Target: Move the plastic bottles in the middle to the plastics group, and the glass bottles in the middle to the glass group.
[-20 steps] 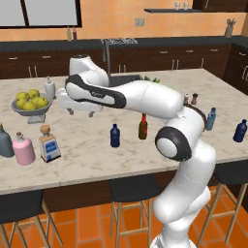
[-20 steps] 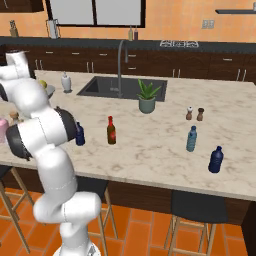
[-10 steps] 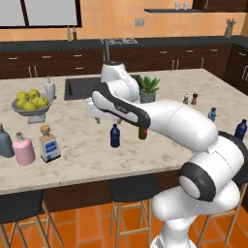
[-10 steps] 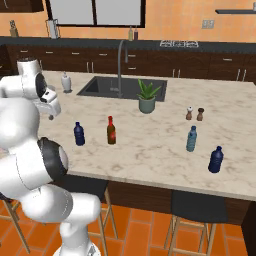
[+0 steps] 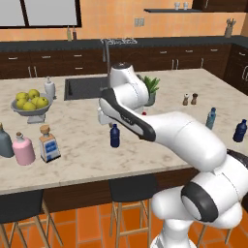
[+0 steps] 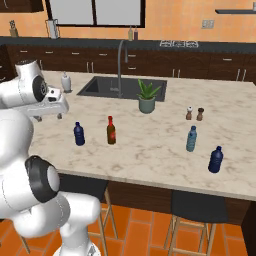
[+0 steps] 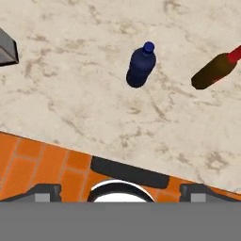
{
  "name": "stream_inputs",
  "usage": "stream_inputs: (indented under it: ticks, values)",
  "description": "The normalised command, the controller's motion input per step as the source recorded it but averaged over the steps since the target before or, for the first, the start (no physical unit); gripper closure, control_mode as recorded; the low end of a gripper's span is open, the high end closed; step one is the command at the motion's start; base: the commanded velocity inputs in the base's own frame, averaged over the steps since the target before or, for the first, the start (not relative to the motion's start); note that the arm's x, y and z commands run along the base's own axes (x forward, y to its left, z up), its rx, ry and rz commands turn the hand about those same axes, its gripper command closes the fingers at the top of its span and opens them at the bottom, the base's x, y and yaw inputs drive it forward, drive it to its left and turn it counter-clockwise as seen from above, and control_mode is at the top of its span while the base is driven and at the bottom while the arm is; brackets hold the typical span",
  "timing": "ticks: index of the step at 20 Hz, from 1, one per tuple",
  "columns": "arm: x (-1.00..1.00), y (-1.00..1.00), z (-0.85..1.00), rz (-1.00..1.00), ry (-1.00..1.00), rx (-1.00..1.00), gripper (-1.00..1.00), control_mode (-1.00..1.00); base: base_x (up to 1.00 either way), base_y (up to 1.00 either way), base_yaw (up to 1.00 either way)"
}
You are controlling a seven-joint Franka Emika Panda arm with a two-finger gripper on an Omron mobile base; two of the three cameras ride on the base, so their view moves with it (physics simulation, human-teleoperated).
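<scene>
Navy-blue plastic bottle (image 5: 115,135) stands upright on the marble island counter (image 5: 82,150), mid-counter toward the near edge. Brown glass bottle with red cap (image 6: 111,131) stands just to its right. Square clear bottle with cork top (image 5: 49,144) sits far left, just beside the pink bottle (image 5: 23,149) and grey-blue bottle (image 5: 5,143) of the glass group. Teal-blue bottle (image 6: 191,139) and darker blue bottle (image 6: 215,160) stand at the right end, well apart from the middle pair.

Gripper (image 6: 49,107) hangs above the counter, left of the navy bottle and clear of it, jaws spread wide, nothing held. Hand view looks down on the navy bottle and the brown one.

Handling, as judged: navy bottle likely light, smooth, slightly yielding; rounded shoulders would let the fingers slide. Best taken across the straight body below the shoulder. Brown glass is stiff, breakable, tippy: grip mid-body.
</scene>
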Motion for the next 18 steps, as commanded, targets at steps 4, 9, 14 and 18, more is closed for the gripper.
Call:
stream_inputs:
  ticks: [4,9,14,18]
  values:
    - [0.51,-0.04,-0.32,0.03,-0.12,0.05,-1.00,-1.00,0.00,0.00,0.00]
    - [0.53,-0.23,-0.59,-0.10,-0.08,0.18,-1.00,-1.00,0.00,0.00,0.00]
    - [0.55,-0.12,-0.31,-0.12,-0.02,0.08,-1.00,-1.00,0.00,0.00,0.00]
    - [0.51,0.00,-0.21,-0.04,0.00,0.00,-1.00,-1.00,0.00,0.00,0.00]
